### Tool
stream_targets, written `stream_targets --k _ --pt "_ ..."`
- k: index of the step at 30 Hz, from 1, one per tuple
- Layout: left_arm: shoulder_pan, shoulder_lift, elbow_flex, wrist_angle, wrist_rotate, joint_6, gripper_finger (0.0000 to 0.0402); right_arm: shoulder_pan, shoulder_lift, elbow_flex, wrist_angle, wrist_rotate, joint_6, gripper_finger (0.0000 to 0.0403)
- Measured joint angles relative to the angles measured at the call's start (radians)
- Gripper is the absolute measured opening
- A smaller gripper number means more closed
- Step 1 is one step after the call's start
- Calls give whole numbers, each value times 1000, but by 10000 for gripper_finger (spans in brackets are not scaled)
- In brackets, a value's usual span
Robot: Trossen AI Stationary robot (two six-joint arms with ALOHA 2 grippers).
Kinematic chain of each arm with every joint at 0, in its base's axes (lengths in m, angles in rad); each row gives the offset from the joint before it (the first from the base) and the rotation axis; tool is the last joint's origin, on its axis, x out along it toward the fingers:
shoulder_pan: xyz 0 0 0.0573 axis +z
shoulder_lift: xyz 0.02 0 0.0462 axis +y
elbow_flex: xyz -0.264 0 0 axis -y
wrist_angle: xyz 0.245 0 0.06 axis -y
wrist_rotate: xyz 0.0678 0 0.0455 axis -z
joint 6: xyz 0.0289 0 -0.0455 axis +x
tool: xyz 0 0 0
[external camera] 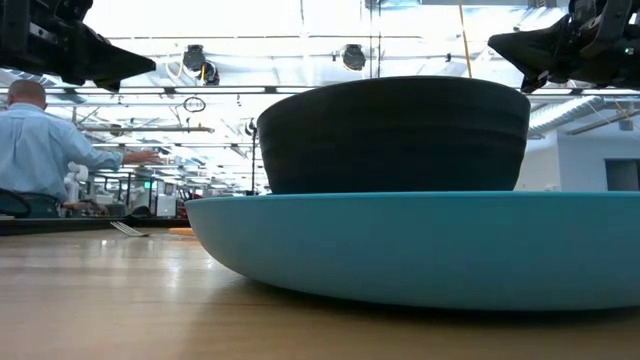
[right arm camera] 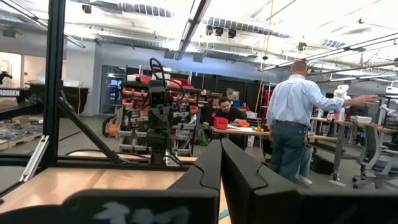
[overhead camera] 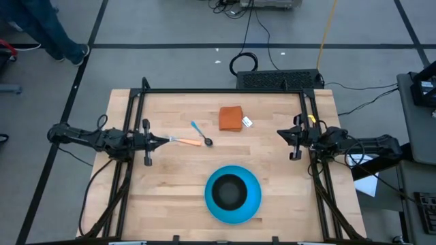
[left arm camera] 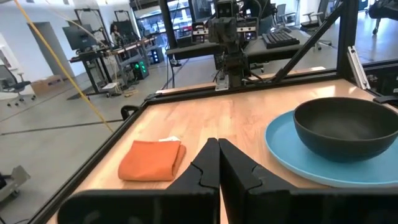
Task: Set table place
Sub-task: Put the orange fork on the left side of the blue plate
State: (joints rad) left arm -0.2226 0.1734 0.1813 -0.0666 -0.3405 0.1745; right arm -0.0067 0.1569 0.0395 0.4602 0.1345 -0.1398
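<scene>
Plate first: I see the round bright-blue plate (overhead camera: 233,204) at the near edge of the light-wood table (overhead camera: 170,197), the smaller black bowl (overhead camera: 229,191) sitting in it. Farther back, my left tool (overhead camera: 163,141) is closed, its tip well above the orange-handled metal fork (overhead camera: 185,141), which meets the blue-handled dark spoon (overhead camera: 200,133). My right tool (overhead camera: 283,134) is closed, holding nothing. Beyond lies the folded orange cloth (overhead camera: 231,118).

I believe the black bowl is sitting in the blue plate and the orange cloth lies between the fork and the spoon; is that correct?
Not quite. The black bowl does sit in the blue plate, but the orange cloth lies apart from the cutlery, toward the table's far edge. The fork and spoon lie together, meeting near the fork's orange end, with nothing between them. The high view shows this.
</scene>
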Motion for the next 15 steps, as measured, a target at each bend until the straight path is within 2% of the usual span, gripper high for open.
stream_targets --k 9,15 --pt "0 0 0 3 1 24 3 0 37 0 0 0 -1 0" --pt "-19 0 1 25 58 103 2 0 60 0 0 0 23 0"
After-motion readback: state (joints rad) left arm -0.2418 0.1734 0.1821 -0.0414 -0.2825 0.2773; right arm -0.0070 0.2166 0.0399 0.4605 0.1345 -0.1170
